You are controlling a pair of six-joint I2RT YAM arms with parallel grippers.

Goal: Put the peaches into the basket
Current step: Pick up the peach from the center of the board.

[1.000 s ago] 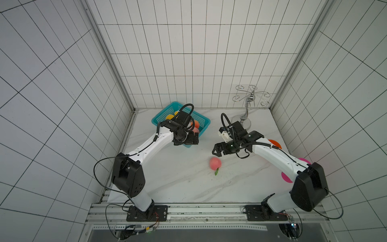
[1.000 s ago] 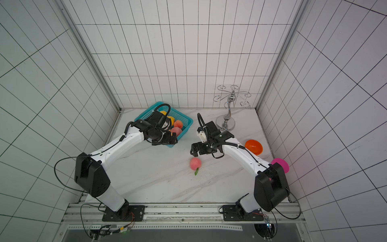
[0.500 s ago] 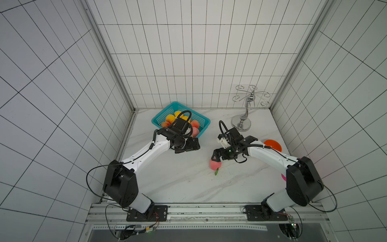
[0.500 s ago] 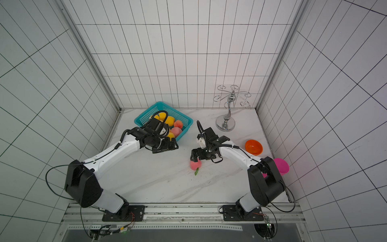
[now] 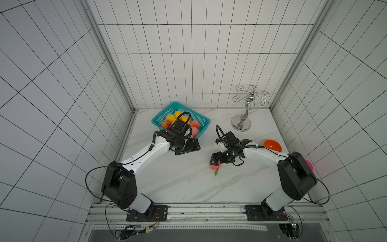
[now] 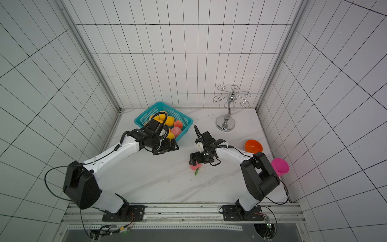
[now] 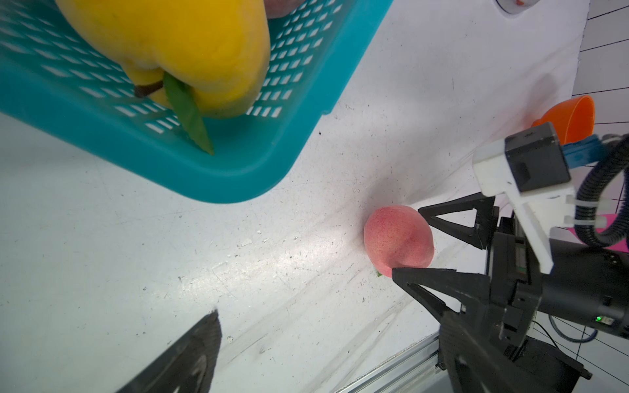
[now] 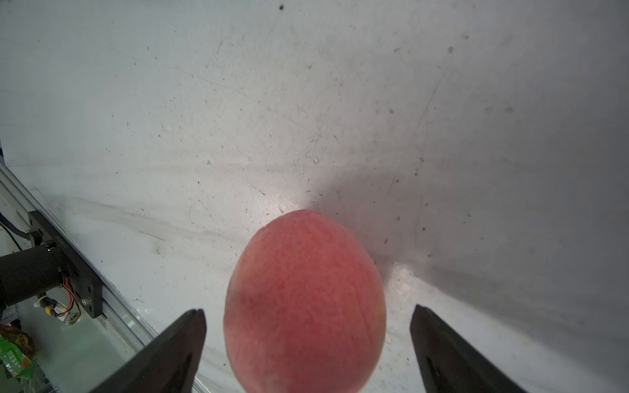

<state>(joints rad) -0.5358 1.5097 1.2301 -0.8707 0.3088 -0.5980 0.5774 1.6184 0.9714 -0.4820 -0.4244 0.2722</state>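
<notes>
- Straddling the one loose peach [image 8: 304, 303] is what the right fingers [image 8: 170, 350] are doing: one is sitting on each side of the pink fruit. They're spread wide with tabletop showing in both gaps, so nothing is getting squeezed yet.
- That same peach [image 5: 215, 167] is lying on the tabletop [image 5: 184, 184], a little below and right of the middle of the frame in both top views, well apart from the basket. Its green leaf [image 5: 216, 172] is poking toward the bottom of the frame.
- I'm guessing the arm is reaching in low so the fingers are bracketing the fattest part of the fruit. A round toy like that is probably going to roll if one side is touching before the other.
- The basket [image 5: 192, 111] is sitting just above the middle of the top views, by the back left corner of the tabletop. It's carrying a pile of yellow and pink peaches [image 6: 169, 120], so this is looking like the last one to go.
- The left fingers [image 7: 190, 354] are hanging wide open and empty just beside the basket's near corner. My read is they're waiting there, leaving the pickup to the other arm.
- The orange bowl [image 5: 272, 145] and pink bowl [image 6: 279, 166] are sitting out at the right edge, well clear of all this.
</notes>
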